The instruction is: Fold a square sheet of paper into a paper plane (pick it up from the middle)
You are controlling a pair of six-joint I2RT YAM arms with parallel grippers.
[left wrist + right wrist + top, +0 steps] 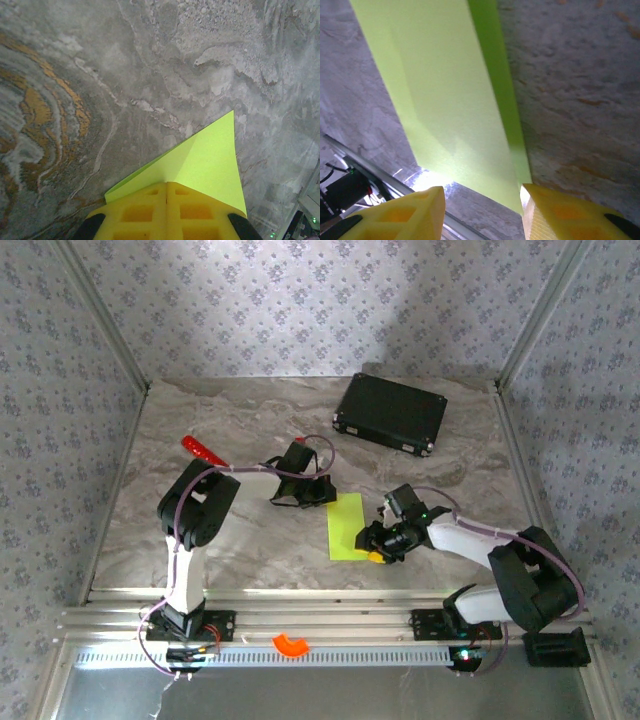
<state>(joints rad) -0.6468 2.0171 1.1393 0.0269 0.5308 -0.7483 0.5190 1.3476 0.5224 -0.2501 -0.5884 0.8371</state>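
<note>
Paper [345, 527]: plain lime yellow-green. In the right wrist view it is a pale lime field with a darker green strip along its 3 o'clock edge.

Table [270, 550]: grey-beige marble with pale veins. In the left wrist view ochre-orange bands curl at 9 o'clock.

Case [390, 413], at 1 o'clock from the paper: black with silver corners.

Stick [203, 450], at 10 o'clock: red.

Ring piece [291, 644], at 7 o'clock: orange.

Walls [300, 300]: pale grey-lilac with a small repeating floral print.

Left gripper [166, 192] and right gripper [481, 195]: yellow pads moulded in a grid of square pockets, on black bodies.

Arms [190, 510]: 2, with black joints, white links and mauve cables.
</note>
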